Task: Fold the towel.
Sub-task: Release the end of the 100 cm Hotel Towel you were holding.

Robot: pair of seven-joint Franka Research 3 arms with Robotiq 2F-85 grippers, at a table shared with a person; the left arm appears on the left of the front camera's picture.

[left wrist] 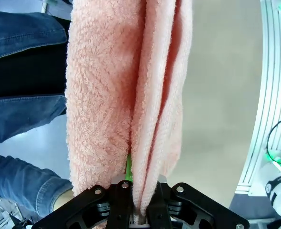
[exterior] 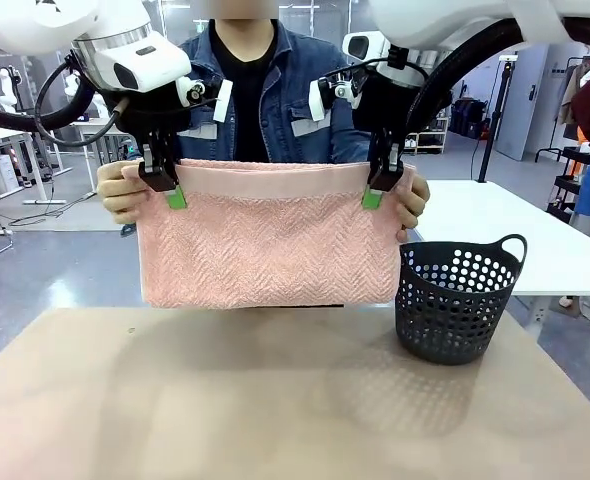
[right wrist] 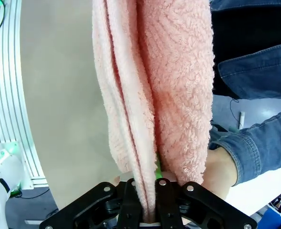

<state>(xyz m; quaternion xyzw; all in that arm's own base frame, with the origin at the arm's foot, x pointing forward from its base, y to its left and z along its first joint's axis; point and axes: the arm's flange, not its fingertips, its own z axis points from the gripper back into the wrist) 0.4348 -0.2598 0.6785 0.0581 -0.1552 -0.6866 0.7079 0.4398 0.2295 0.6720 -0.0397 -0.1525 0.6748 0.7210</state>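
The salmon-pink towel (exterior: pixel 265 240) hangs doubled over above the table's far edge, its smooth plain band along the top. My left gripper (exterior: pixel 175 196) is shut on its upper left corner and my right gripper (exterior: pixel 373 198) is shut on its upper right corner. The person's hands (exterior: pixel 118 190) (exterior: pixel 413 200) hold the same two corners just outside my fingers. In the left wrist view the towel (left wrist: pixel 126 95) runs away from the pinching fingers in thick layers. The right wrist view shows the towel (right wrist: pixel 155 90) the same way, with a hand (right wrist: pixel 219 167) beside it.
A dark perforated plastic basket (exterior: pixel 455 300) with a handle stands on the tan table (exterior: pixel 275 400) at the right, close to the towel's lower right corner. The person in a denim jacket (exterior: pixel 265 90) stands directly behind the towel. A white table (exterior: pixel 535 240) lies farther right.
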